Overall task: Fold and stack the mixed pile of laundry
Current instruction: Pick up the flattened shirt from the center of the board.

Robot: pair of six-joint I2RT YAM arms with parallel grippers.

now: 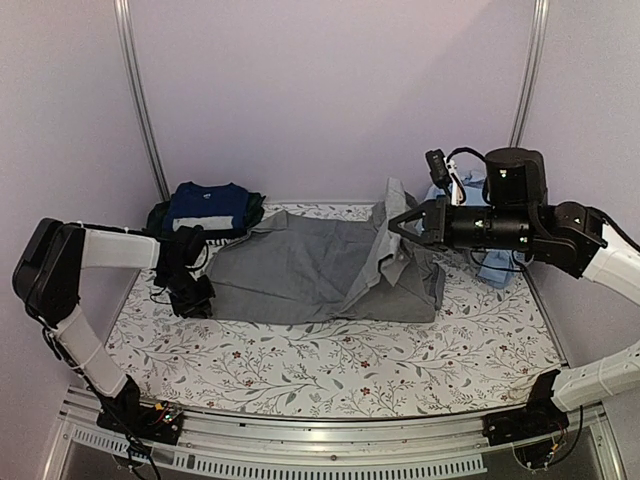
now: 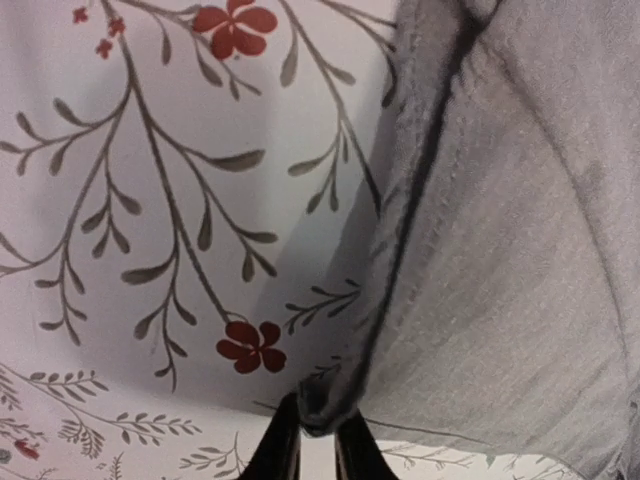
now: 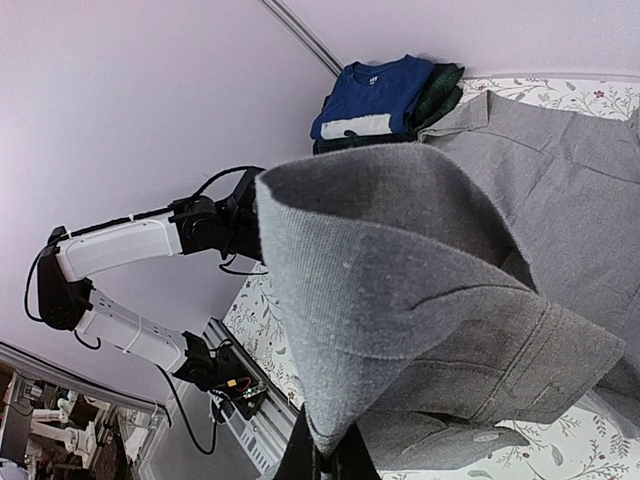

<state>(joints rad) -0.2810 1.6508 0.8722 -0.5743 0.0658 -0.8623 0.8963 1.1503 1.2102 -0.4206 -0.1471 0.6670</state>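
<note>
A grey collared shirt lies spread across the middle of the table. My left gripper is low at its near left corner. In the left wrist view that gripper pinches the corner of the grey shirt between its dark fingertips. My right gripper holds the shirt's right side lifted off the table. The right wrist view shows this gripper shut on a hanging fold of the grey shirt. A folded navy T-shirt rests on a dark green piece at the back left.
The white floral sheet covers the table. A light blue shirt lies at the back right, behind the right arm. Pale walls and metal posts enclose the back. A metal rail runs along the near edge.
</note>
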